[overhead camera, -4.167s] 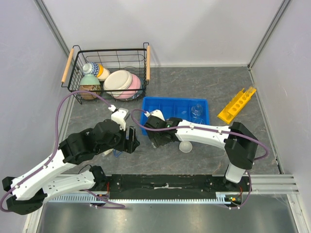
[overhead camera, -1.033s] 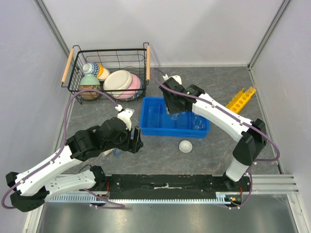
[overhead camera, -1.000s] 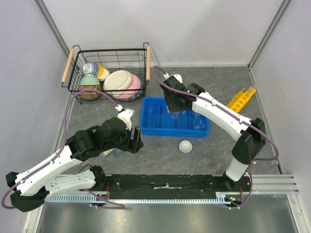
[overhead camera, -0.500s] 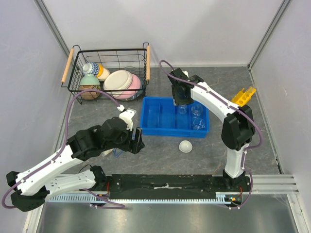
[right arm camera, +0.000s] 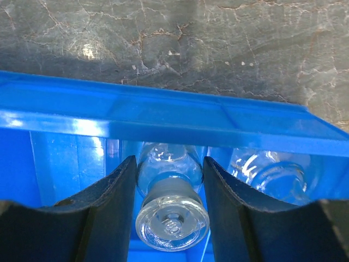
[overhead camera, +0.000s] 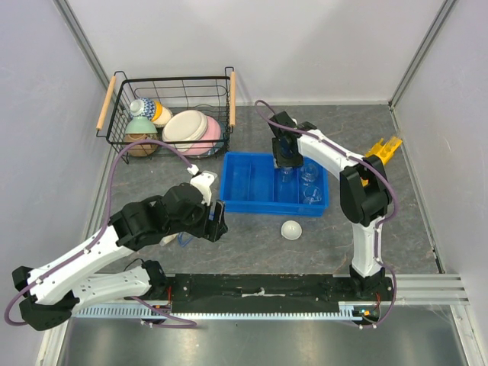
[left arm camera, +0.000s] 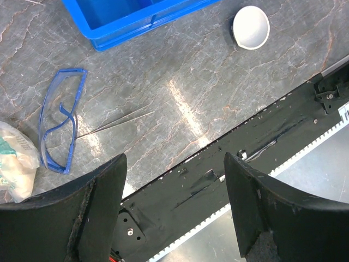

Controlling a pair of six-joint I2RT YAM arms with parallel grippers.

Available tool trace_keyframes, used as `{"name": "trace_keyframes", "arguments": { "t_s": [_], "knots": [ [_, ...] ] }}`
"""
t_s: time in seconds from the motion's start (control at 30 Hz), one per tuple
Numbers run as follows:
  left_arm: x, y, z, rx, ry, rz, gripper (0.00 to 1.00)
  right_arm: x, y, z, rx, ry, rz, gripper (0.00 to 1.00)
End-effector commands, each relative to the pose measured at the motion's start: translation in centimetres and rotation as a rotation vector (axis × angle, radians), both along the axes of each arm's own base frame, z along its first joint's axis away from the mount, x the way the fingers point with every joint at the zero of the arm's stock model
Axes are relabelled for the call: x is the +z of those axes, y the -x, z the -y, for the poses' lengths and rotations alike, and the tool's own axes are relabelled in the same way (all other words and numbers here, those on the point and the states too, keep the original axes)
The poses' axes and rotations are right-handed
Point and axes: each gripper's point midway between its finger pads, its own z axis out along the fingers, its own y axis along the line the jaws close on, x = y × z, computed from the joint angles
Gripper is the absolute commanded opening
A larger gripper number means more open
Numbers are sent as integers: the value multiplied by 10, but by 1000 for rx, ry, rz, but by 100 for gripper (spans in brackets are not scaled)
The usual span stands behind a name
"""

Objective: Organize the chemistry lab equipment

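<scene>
Here, right gripper (right arm camera: 169, 166) — seemingly clamping glass flask (right arm camera: 172, 221) — inside blue tray (right arm camera: 163, 123).

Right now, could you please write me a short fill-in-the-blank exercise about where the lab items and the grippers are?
1. The right gripper is shut on a glass flask above a tray whose colour is ___.
2. The white dish lies on the table, ___ the tray.
3. The left gripper is ___ and holds nothing.
4. The rack at the table's right side is coloured ___.
Missing words: blue; outside; open; yellow.
</scene>
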Motion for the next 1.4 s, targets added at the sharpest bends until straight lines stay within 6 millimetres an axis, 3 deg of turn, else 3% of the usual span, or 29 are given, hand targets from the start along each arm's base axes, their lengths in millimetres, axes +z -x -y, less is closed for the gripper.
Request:
{"name": "trace_keyframes", "arguments": {
  "t_s": [0.0,0.27,0.4,0.6,0.83,1.03,1.07,1.17,1.37],
  "knots": [
    [16,-6,8,-29,25,50,79,-7,-10,-9,16,-35,24,21],
    [16,-6,7,-27,22,54,79,-20,-12,-13,24,-38,9,26],
    [15,-6,6,-28,18,52,79,-22,-12,-13,24,-38,8,43],
    [13,-6,6,-24,11,48,79,-8,-11,-12,21,-48,24,60],
    [13,-8,6,-23,4,52,79,25,-7,-7,18,-49,73,64],
    [14,-9,-1,1,-13,59,84,79,0,4,7,-44,165,66],
    [14,-9,-1,2,-15,59,84,95,3,6,4,-56,195,66],
    [13,-9,-3,17,-18,54,87,121,20,9,17,-90,235,67],
    [8,-9,-5,43,-17,41,96,143,68,15,39,-156,265,70]
  ]
}}
